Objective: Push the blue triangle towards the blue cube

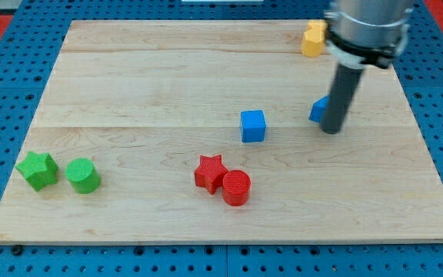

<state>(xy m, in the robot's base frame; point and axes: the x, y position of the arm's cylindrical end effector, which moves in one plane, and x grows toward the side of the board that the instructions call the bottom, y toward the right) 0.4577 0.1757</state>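
One blue triangle [318,110] sits in the right-centre of the frame, and only a sliver of it shows, peeking out on the left side of the dark rod, so its shape is hard to confirm from here. My tip [331,131] is planted right against it, at the triangle's right and lower edge, the rod rising straight up into the grey arm housing at the upper right of the frame. There is no hand on this arm at all, just the rod, so there is nothing to be apart or together. Off to the left of the triangle, near but clearly apart, sits the blue cube [253,125], close to the middle of the desk [144,85], with bare wood between the two. Up above the triangle, near the top edge, a yellow block [312,39] is partly tucked behind the arm, its shape not clear. Down in the lower centre, a red star [210,172] and a red cylinder [236,187] are touching, the cylinder on the star's lower right. Over in the lower left, a green star [38,169] and a green cylinder [83,175] stand just beside each other.
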